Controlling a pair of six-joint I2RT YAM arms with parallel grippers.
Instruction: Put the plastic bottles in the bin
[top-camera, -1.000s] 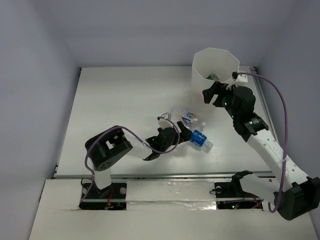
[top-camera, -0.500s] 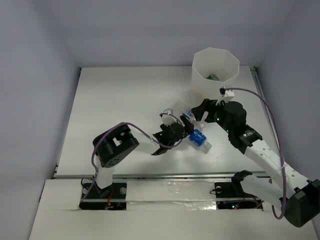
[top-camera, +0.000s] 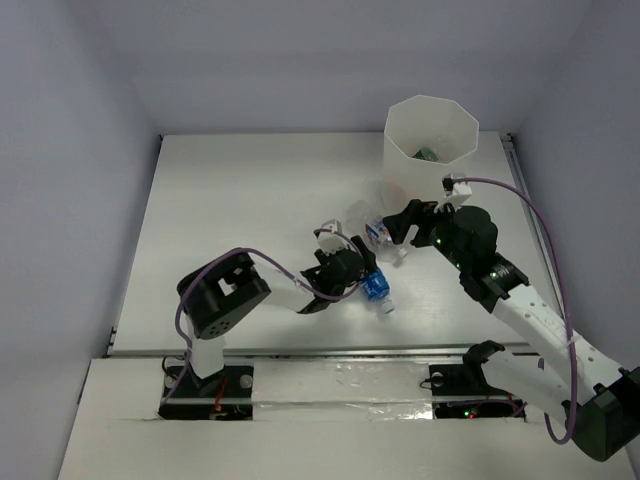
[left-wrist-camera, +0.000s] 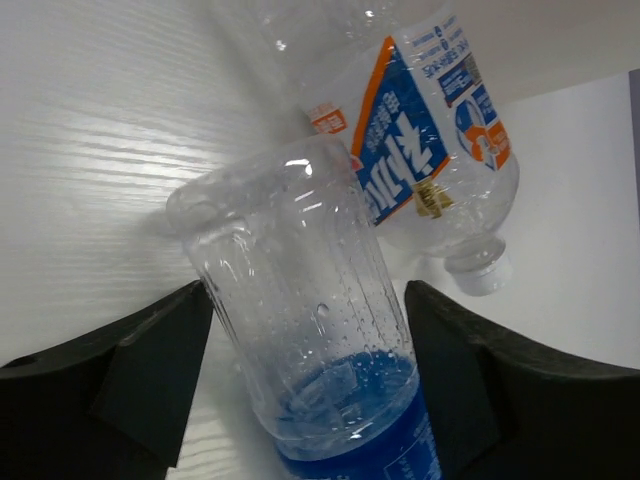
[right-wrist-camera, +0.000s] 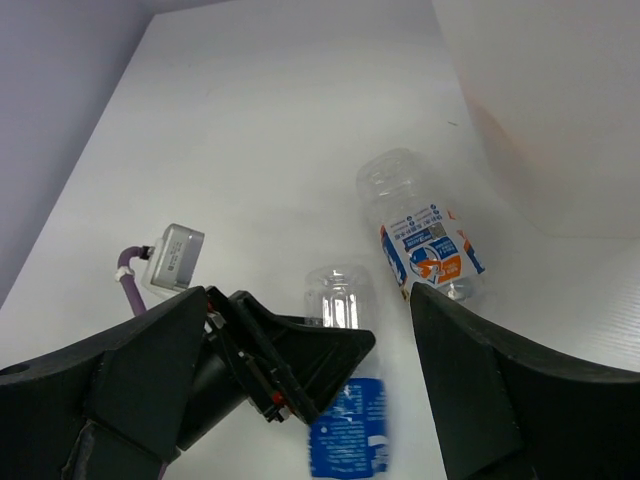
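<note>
A clear ribbed plastic bottle with a blue label (left-wrist-camera: 300, 340) lies on the white table (top-camera: 230, 200), short of the tall translucent white bin (top-camera: 425, 170). It is flanked by the left gripper (left-wrist-camera: 305, 295), stretched low and forward; a firm pinch cannot be confirmed. The squeeze is best centred on the ribs, so that the nearby orange-and-blue-labelled clear bottle (left-wrist-camera: 420, 150) is not knocked. The right gripper (top-camera: 403, 222) is spread wide above that one.
</note>
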